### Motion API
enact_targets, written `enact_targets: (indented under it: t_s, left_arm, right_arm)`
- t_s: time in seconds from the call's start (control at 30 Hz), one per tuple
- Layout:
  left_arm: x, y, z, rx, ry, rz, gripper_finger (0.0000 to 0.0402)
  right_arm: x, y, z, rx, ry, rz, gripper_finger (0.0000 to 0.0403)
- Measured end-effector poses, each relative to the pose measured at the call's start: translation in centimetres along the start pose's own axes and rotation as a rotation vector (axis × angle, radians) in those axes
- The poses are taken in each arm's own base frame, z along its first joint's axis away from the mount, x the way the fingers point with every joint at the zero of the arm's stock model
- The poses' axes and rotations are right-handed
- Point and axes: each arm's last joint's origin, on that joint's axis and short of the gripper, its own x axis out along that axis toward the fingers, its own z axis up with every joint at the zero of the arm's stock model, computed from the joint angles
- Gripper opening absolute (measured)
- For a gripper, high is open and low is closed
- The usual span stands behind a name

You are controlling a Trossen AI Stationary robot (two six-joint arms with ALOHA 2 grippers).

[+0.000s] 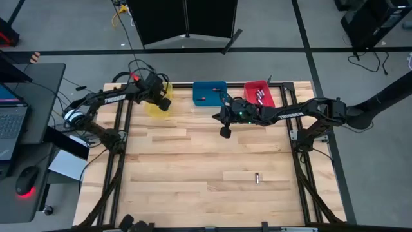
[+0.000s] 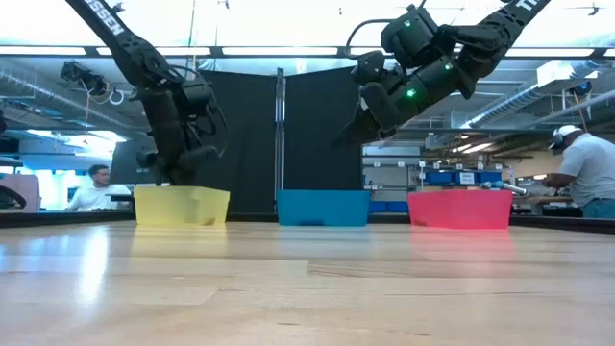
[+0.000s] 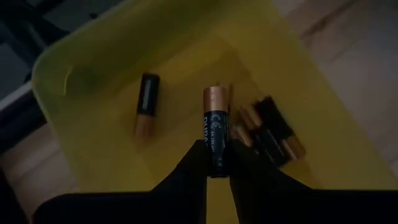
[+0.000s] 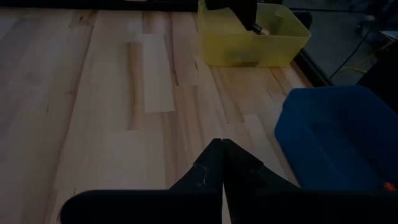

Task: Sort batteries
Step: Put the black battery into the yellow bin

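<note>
Left wrist view: battery pinched in left gripper fingers above yellow bin; release advised centred inside walls. Right gripper fingers closed, empty.

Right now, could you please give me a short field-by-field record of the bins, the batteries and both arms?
bins: yellow bin, blue bin, red bin, in a row along the table's far edge
left end effector: above the yellow bin, shut on a black and copper battery
yellow bin contents: several batteries lying on its floor
right end effector: shut, empty, raised over the table in front of the blue bin
loose on table: one battery on the near right part of the wooden table
</note>
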Motion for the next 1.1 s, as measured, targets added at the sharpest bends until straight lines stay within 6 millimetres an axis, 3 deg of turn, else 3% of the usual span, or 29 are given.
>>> enact_targets:
  t_s: [0.33, 0.77, 1.0, 1.1]
  left_arm:
    - [2.2, 0.9, 2.1, 0.022, 0.065, 0.023, 0.0047]
    - [4.6, 1.2, 1.8, 0.057, 0.175, 0.052, 0.0047]
    - [4.8, 1.2, 1.7, 0.048, 0.184, 0.052, 0.0047]
    - [4.8, 1.2, 1.6, 0.048, 0.199, 0.053, 0.0064]
  right_arm:
    - [0.0, 0.0, 0.0, -0.003, 0.0, -0.001, 0.0012]
    - [0.0, 0.0, 0.0, -0.015, 0.002, -0.005, 0.0012]
    - [0.0, 0.0, 0.0, -0.014, 0.002, -0.005, 0.0012]
    - [0.0, 0.0, 0.0, -0.015, 0.002, -0.004, 0.0012]
